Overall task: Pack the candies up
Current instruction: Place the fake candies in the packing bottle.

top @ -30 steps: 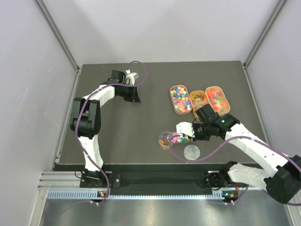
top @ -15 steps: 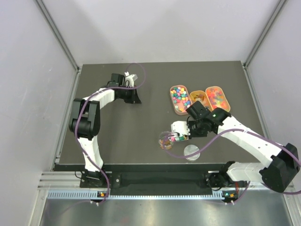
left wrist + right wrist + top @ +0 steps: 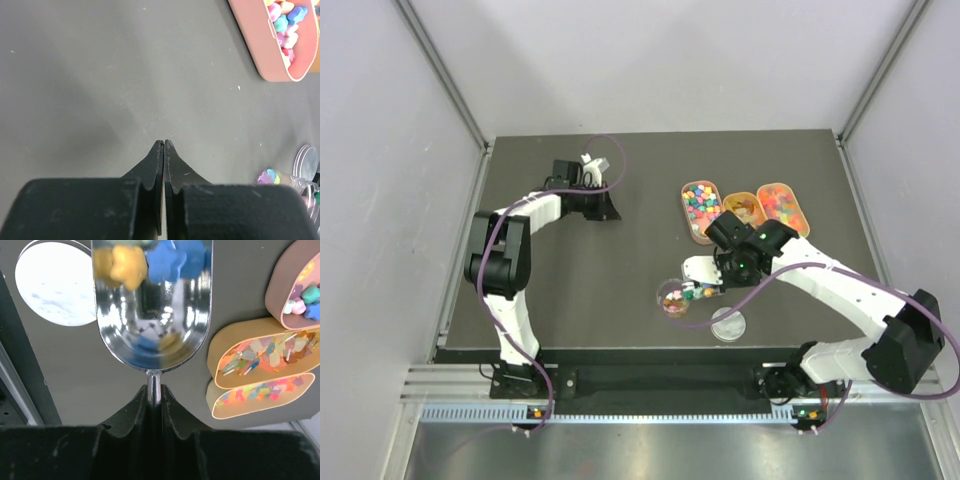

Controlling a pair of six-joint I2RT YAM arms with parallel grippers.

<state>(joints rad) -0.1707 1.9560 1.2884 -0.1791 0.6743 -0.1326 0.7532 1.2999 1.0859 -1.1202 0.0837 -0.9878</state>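
Observation:
My right gripper (image 3: 710, 284) is shut on the thin handle of a shiny metal scoop (image 3: 152, 315). The scoop holds a yellow candy (image 3: 120, 265) and a blue candy (image 3: 175, 262), and its bowl hangs at the rim of the small clear jar (image 3: 671, 298), which has candies in it. More candies fill three oval trays: multicoloured (image 3: 699, 208), pale yellow-orange (image 3: 741, 210), red-orange (image 3: 781, 206). My left gripper (image 3: 604, 163) is shut and empty over bare table at the far left (image 3: 164, 143).
The silver disc lid (image 3: 728, 324) lies flat right of the jar, near the front edge, and shows in the right wrist view (image 3: 55, 287). The trays stand side by side behind my right arm. Grey walls enclose the dark table (image 3: 570, 270).
My right gripper has risen slightly and turned, keeping the scoop at the rim of the jar. The left gripper has barely moved. Jar and lid have stayed put.

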